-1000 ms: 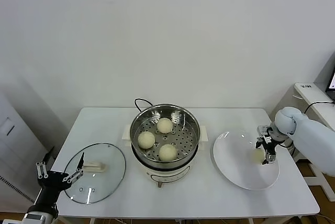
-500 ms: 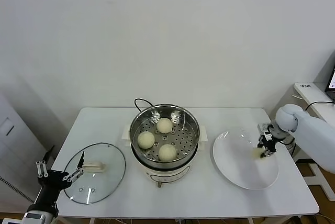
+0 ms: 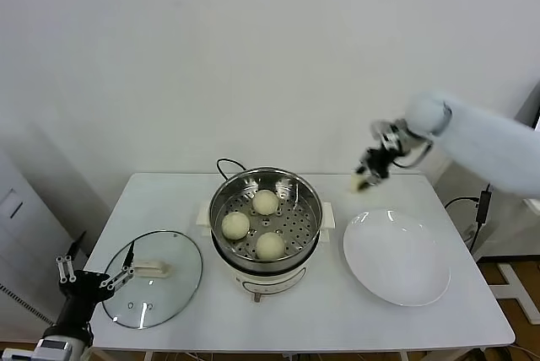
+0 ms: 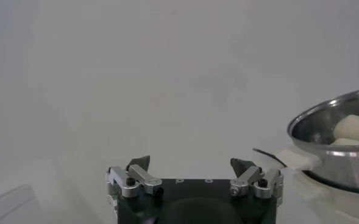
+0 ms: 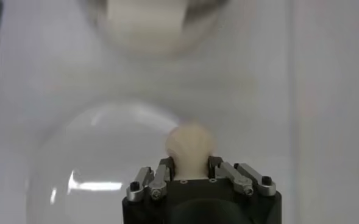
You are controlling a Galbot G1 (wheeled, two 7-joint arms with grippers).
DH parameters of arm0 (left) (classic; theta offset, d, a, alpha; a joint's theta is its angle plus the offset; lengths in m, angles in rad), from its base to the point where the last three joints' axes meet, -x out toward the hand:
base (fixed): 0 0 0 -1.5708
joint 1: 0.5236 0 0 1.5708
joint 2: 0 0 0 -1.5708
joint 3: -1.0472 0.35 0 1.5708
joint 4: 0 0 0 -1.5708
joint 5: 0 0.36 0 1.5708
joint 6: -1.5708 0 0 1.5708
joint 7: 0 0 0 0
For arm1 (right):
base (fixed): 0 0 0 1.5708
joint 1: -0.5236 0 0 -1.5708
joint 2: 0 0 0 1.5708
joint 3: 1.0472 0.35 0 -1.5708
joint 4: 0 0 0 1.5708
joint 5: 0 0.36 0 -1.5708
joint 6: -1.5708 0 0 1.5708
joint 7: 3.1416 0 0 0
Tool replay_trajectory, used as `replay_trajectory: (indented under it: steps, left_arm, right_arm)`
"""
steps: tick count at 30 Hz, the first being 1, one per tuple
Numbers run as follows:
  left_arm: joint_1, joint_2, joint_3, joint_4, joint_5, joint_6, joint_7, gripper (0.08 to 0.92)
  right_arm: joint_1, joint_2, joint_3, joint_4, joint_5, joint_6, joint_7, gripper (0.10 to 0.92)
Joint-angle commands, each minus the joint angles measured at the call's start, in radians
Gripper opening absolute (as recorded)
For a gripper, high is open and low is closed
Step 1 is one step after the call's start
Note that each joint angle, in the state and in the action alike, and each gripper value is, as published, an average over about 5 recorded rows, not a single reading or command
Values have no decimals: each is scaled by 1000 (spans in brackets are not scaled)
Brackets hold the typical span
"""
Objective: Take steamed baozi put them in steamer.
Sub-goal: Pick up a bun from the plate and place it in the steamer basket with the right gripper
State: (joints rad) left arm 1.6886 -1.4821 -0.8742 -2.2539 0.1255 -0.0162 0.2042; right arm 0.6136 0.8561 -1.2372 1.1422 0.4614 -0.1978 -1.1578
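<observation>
Head view, nearest first: the left gripper is held high at the front left corner of the white table, fingers spread and holding nothing, just in front of the edge of a round glass lid that lies flat on the tabletop. Behind the lid, at the table's centre, the steel steamer stands on its white base, a black cord curling out behind it. Three buns rest apart from one another on the perforated tray inside. To the right of the steamer lies a white plate, its surface bare. Farther back and above the table's rear right area, the right gripper is lifted in the air between steamer and plate, its fingers pinching a fourth bun, which hangs clear of both.

Right wrist view shows that bun pressed between the two fingers, with the plate below and the steamer beyond it. Left wrist view shows the left gripper's fingers wide apart, the steamer's rim off to one side with buns visible inside.
</observation>
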Motion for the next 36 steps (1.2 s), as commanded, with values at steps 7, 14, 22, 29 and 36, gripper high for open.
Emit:
replay_trajectory:
  steps: [7, 14, 22, 29, 36]
  left_arm:
    - [-20, -1, 7, 13, -1, 3, -1, 823]
    - [-25, -2, 11, 22, -1, 3, -1, 823]
    - [-24, 0, 9, 28, -2, 0, -1, 823]
    - [-23, 1, 2, 37, -7, -4, 0, 823]
    - [-25, 5, 4, 41, -7, -3, 1, 823]
  right_arm:
    - [122, 190, -216, 229, 268, -236, 130, 365]
    - [-3, 186, -204, 214, 158, -240, 181, 365]
    - [-52, 191, -193, 174, 105, -232, 214, 382]
    - [-70, 193, -184, 153, 106, -232, 235, 461]
    - [-62, 207, -172, 135, 144, -236, 240, 656]
